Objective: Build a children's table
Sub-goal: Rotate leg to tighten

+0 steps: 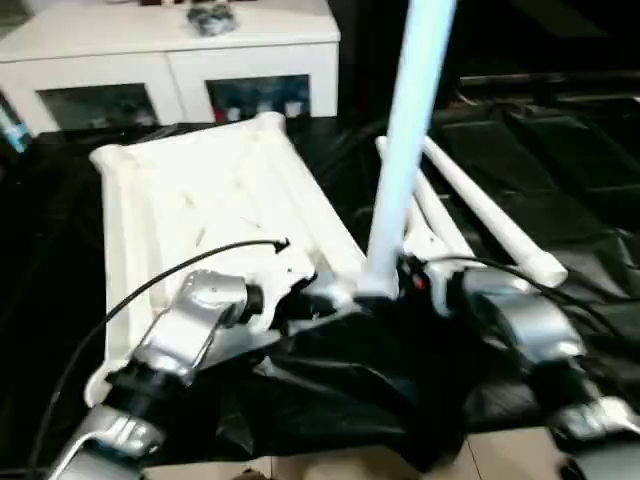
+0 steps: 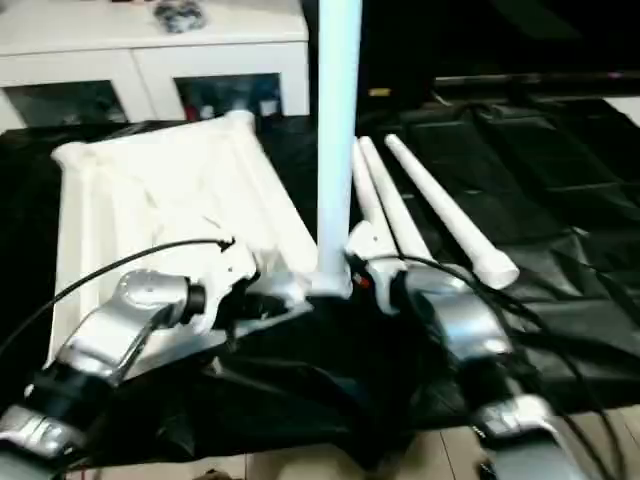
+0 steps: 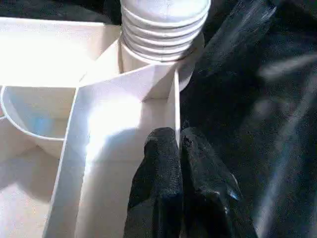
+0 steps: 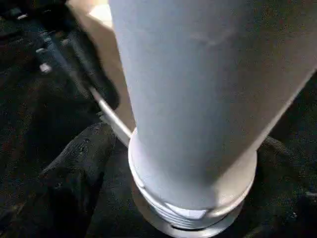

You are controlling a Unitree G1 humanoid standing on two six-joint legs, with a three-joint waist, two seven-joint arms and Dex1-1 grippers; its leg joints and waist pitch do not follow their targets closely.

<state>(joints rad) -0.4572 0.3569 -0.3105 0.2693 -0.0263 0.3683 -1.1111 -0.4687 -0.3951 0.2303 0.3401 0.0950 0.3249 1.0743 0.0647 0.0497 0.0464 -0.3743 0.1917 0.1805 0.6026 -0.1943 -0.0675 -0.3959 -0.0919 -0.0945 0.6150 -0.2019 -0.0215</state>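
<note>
While one long white tapered tube leg (image 1: pixel 410 150) stands upright in the near corner socket of the upturned white ribbed plastic tabletop (image 1: pixel 200 200), left gripper (image 3: pixel 178 144) pinched shut on its rim, right gripper (image 4: pixel 74 163) open beside the leg's base, I'd say leg one is screwing home — next, fetch a spare leg (image 1: pixel 490 215).

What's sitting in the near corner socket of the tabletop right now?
A leg stands upright in the tabletop's near corner socket, its threaded end partly above the rim. How deep the thread goes inside is covered.
</note>
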